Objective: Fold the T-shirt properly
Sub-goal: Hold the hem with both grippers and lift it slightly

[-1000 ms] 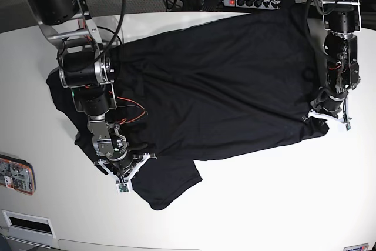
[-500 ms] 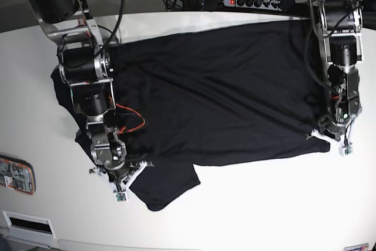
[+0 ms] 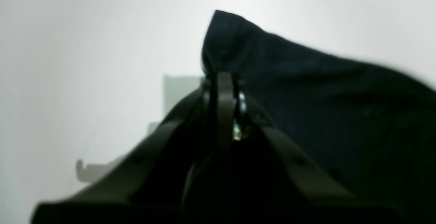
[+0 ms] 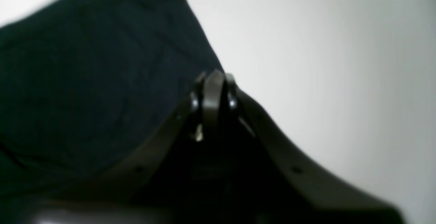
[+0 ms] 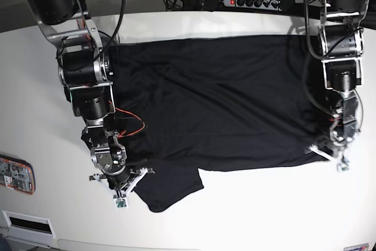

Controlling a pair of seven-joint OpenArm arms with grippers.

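A black short-sleeved T-shirt [image 5: 217, 104] lies spread across a white surface [image 5: 270, 210], filling the middle of the base view from the far edge toward the near side, with a sleeve-like flap pointing toward the viewer at the lower left. Two black robot arms reach down over its two sides. The left claw [image 5: 329, 150], on the right of the base view, is closed on the cloth near its lower corner; its wrist view shows dark fabric gathered between the fingertips. The right claw [image 5: 122, 181], on the left, sits at the fabric's edge beside the flap, its fingers close together; whether it grips the cloth, I cannot tell. A patterned card-like item [image 5: 16, 174] rests at the far left.
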